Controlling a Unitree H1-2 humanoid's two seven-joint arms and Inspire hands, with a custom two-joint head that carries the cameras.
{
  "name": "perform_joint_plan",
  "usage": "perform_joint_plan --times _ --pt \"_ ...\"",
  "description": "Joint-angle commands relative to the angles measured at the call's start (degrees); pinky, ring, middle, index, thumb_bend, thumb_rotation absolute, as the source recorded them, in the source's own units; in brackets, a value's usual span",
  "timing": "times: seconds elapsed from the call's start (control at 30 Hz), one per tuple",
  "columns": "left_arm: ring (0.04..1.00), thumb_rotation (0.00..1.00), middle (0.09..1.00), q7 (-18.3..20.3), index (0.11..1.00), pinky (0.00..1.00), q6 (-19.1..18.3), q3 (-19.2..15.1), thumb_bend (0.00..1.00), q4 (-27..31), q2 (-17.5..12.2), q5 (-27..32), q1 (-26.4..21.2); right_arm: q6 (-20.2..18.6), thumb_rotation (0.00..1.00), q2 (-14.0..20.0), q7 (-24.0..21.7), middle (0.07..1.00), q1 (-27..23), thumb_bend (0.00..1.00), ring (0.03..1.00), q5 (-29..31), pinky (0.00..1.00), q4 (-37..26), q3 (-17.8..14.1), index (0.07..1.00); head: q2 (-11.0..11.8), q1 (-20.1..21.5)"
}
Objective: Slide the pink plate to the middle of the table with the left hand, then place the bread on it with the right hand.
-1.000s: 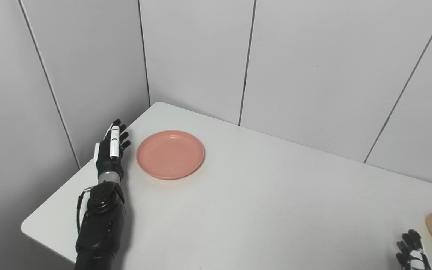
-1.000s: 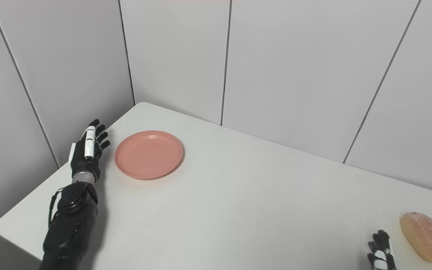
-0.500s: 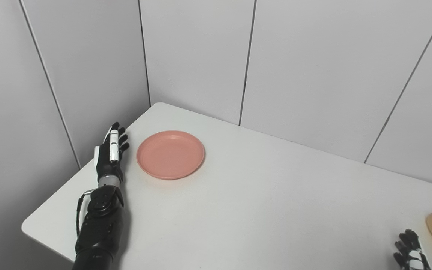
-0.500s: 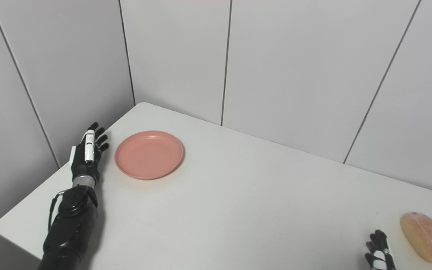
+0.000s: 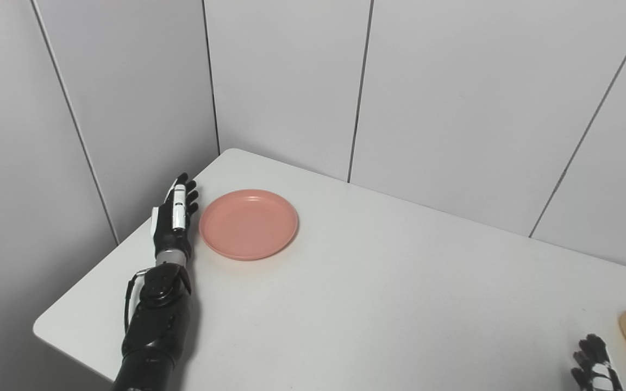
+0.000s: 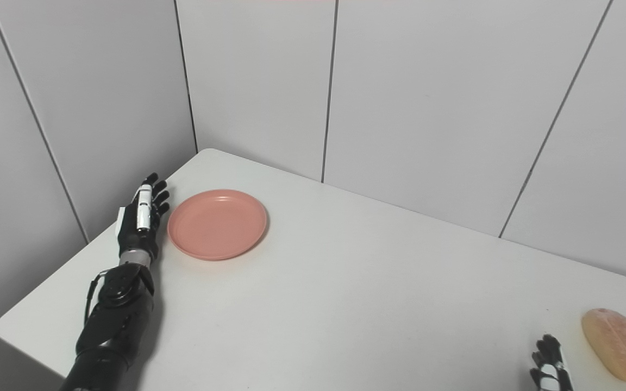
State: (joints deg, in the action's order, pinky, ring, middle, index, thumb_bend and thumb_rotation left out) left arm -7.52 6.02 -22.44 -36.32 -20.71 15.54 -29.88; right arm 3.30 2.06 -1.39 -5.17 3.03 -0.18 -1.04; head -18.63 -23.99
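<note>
A round pink plate (image 5: 248, 223) lies near the far left corner of the white table (image 5: 378, 293). My left hand (image 5: 174, 220) stands on edge just left of the plate's rim, fingers straight and pointing away from me, holding nothing; whether it touches the rim I cannot tell. An oval piece of bread (image 6: 614, 343) rests at the near right of the table. Only the front part of my right hand (image 6: 549, 369) shows at the bottom edge, left of the bread and apart from it.
Grey panelled walls (image 5: 454, 92) close in the table at the back and the left. The table's left edge runs close beside my left forearm (image 5: 155, 320).
My left hand has moved right, closing most of the gap to the plate's left rim. The plate, the bread and the right hand have stayed put.
</note>
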Motion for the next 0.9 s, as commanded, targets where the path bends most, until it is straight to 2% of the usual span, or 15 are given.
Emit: perform_joint_plan --times 0.0,0.17,0.33,0.53,0.63,0.87 --pt "0.888 0.99 0.888 1.64 0.861 0.88 -0.62 1.56 0.25 -0.8 0.24 -0.75 -0.81 -0.51 1.0 -0.26 0.03 0.951 0.55 0.12 0.954 0.32 0.96 -0.59 -0.19 0.941 -0.17 0.13" --pt "0.866 1.0 0.874 1.45 0.866 0.86 -1.95 2.93 0.24 -0.28 1.36 -0.53 -1.64 -0.58 1.0 -0.4 0.17 0.947 0.67 0.14 0.952 0.08 0.97 -0.93 0.07 0.935 -0.27 0.38" --pt "0.877 1.0 0.881 3.76 0.879 0.87 -1.1 4.32 0.25 -2.12 1.81 -0.05 -2.56 -0.31 1.0 -0.46 0.25 0.948 0.77 0.14 0.951 -0.32 0.96 -1.09 0.34 0.938 -0.35 0.99" --pt "0.894 1.0 0.895 5.65 0.874 0.89 -1.68 5.55 0.31 -2.26 2.48 0.1 -3.03 0.35 1.0 -0.52 0.25 0.951 0.93 0.13 0.957 -0.71 0.97 -1.34 0.65 0.942 -0.85 1.76" --pt "0.88 1.0 0.885 6.05 0.86 0.87 -1.72 6.01 0.32 -2.17 3.01 -0.01 -3.1 0.01 1.0 -0.8 0.65 0.956 1.0 0.11 0.963 -1.15 0.98 -1.64 0.75 0.95 -0.91 2.05" --pt "0.874 0.97 0.88 6.11 0.857 0.87 -5.35 7.03 0.32 1.93 5.5 0.43 -2.77 0.71 1.0 -1.23 0.85 0.966 0.76 0.07 0.977 -1.4 1.0 -1.13 0.88 0.959 -1.68 3.68"
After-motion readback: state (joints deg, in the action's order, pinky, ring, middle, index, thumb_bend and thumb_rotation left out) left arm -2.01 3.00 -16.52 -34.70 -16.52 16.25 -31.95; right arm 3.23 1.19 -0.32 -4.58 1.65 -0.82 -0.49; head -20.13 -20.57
